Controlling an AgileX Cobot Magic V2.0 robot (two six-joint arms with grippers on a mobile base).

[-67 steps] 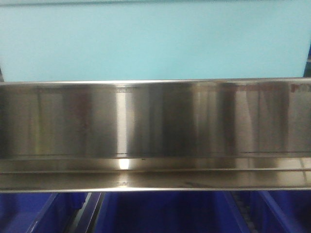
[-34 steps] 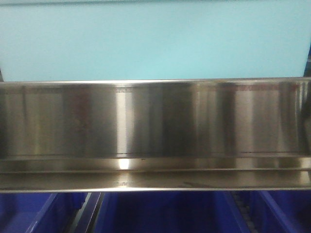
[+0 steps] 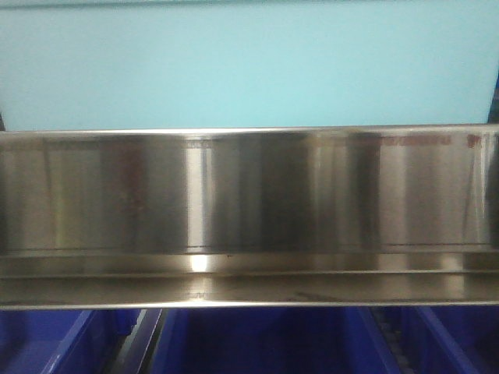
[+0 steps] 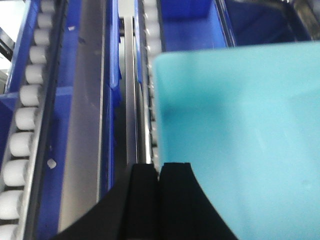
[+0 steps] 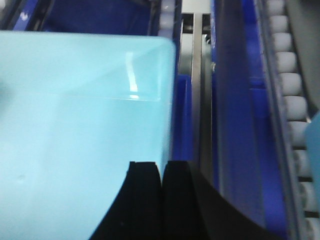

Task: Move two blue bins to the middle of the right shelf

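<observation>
Left claw [image 4: 159, 172] and right claw [image 5: 161, 172] each pinch an opposite wall of the light blue bin [image 4: 240, 140].

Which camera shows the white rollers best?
The left wrist view: a long row of white rollers runs down its left side, with a second row beside the light blue bin. The right wrist view shows one row along its right edge. The front view shows none clearly.

Pale blue bin [image 5: 75, 125], glossy, resting on the rack
</observation>
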